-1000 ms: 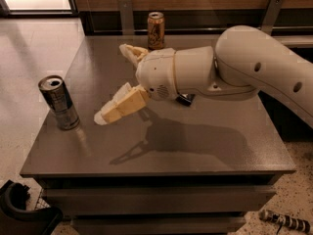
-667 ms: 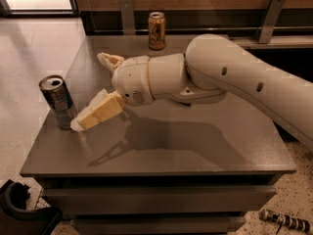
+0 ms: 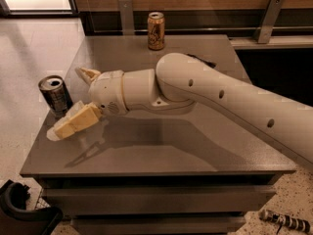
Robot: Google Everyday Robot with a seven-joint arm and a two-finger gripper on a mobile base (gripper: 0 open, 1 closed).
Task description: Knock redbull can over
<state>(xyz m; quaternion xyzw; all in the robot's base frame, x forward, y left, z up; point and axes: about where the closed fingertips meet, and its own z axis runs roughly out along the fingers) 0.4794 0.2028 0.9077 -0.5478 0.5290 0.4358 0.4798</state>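
arm point(image 3: 220, 97): stretched across from view's right | end effector point(image 3: 67, 101): view's left, fingers point(image 3: 78, 122) spread apart

**Arm** point(image 3: 234, 102): one, with a smooth off-white shell made of thick rounded segments. Three small dark round recesses run in a row along the long segment behind the hand.

**Wrist** point(image 3: 139, 89): a short, fat cylinder in the same off-white. A thin tan seam rings it just behind the hand, and a small patch of dark dots sits near the finger base.

**Gripper** point(image 3: 65, 102): at the arm's tip, over the left side of the table point(image 3: 161, 151).

**Fingers** point(image 3: 78, 123): two tapered wedges, pale yellow-tan with whitish edging, set wide apart.

**Unidentified**: a narrow dark part shows behind the arm's big joint.
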